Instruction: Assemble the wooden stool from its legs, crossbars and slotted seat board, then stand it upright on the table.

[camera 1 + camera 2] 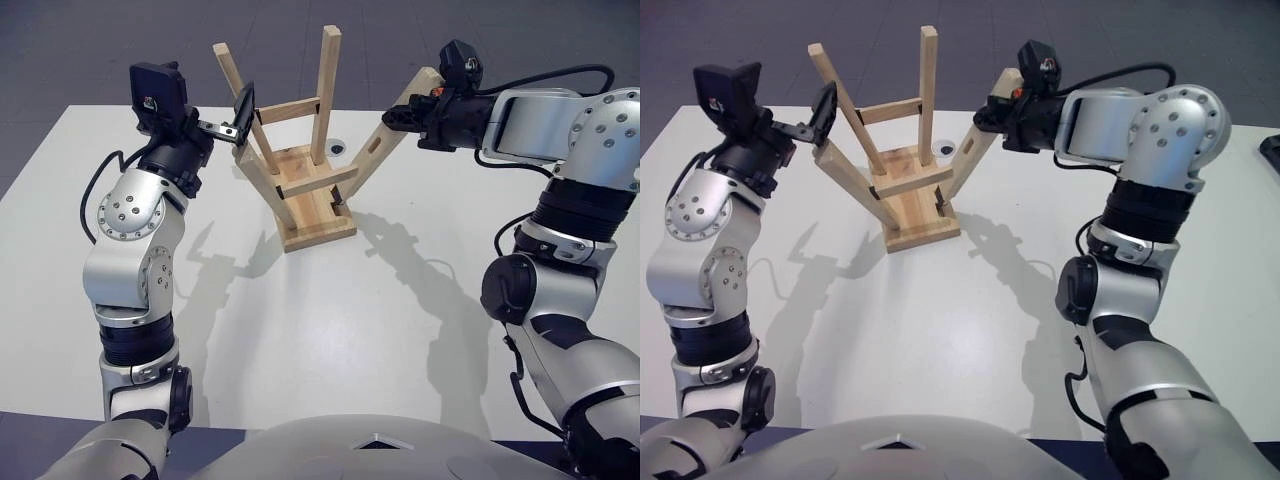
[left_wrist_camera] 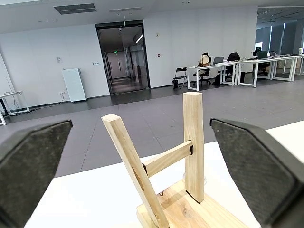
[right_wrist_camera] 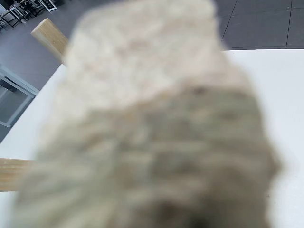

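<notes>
Stool upside down, right gripper clamped on the leaning leg

Stool (image 1: 300, 190) rests inverted on the white table (image 1: 300, 340), towards the far side and between the two arms. Its seat board (image 1: 318, 228) lies flat on the tabletop with the legs pointing up. The far leg (image 1: 326, 90) stands close to upright. The far-left leg (image 1: 228, 66) tilts outward to the left. An upper crossbar (image 1: 290, 110) joins these two. The near-left leg (image 1: 262, 178) also slants to the left, and a lower crossbar (image 1: 318, 183) runs from it towards the right side of the board.

The fourth leg (image 1: 378, 148) leans well out to the right. Its foot end is up by the right arm and its lower end is down at the board's right edge, beside the end of the lower crossbar. Whether that end sits in the board cannot be told. An oblong slot shows on its upper face.

The right gripper (image 1: 398, 115) is closed around this leaning leg just below its raised end. In the right wrist view, blurred wood grain lies right against the camera.

The left gripper (image 1: 240, 118) hovers at the top of the near-left leg. Its dark pads (image 2: 33, 166) are spread wide and grip nothing. In the left wrist view, the two far legs and their crossbar show between the pads, farther off.
</notes>
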Available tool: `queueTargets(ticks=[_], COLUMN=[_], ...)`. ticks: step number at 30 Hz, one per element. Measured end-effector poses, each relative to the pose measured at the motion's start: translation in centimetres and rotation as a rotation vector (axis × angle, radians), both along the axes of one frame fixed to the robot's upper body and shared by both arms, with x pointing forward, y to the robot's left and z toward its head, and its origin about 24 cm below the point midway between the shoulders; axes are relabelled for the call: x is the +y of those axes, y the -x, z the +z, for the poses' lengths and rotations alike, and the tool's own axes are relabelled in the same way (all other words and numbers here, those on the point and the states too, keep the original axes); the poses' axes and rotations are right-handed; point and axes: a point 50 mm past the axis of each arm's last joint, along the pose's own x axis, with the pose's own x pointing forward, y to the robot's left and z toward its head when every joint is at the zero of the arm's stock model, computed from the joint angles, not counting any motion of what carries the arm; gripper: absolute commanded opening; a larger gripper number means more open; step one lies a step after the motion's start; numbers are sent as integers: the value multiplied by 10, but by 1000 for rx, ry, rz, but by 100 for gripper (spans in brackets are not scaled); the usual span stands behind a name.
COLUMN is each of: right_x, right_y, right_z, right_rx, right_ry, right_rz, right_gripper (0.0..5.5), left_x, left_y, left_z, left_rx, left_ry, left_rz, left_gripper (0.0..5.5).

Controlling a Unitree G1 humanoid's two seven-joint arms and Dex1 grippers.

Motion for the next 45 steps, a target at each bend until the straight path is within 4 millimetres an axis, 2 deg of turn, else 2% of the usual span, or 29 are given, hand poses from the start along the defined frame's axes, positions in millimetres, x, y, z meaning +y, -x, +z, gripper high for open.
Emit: queueTargets(ticks=[4,7,17,23,25,30,45], right_x=[5,4,-6,-5,-4,16,23], right_y=[0,1,0,-1,0,11,11], right_z=[-6,-19,-20,-19,-19,-16,-28], right_rx=[39,85,100,99,90,-20,-31], right_ry=[-4,-4,10,21,38,149,147], right_rz=[-15,-35,-103,-98,-91,-45,-68], right_gripper=[102,102,102,102,102,102,102], left_x=[0,-1,-2,-2,-2,-5,-4], left_y=[-1,-2,-2,-2,-2,-2,-4], left_z=[0,1,0,0,0,-1,-2], left_rx=[0,0,0,-1,0,6,17], left_ry=[6,12,21,28,28,35,33], left_rz=[2,1,-7,-5,-4,-14,-16], left_gripper=[540,540,540,540,540,540,540])
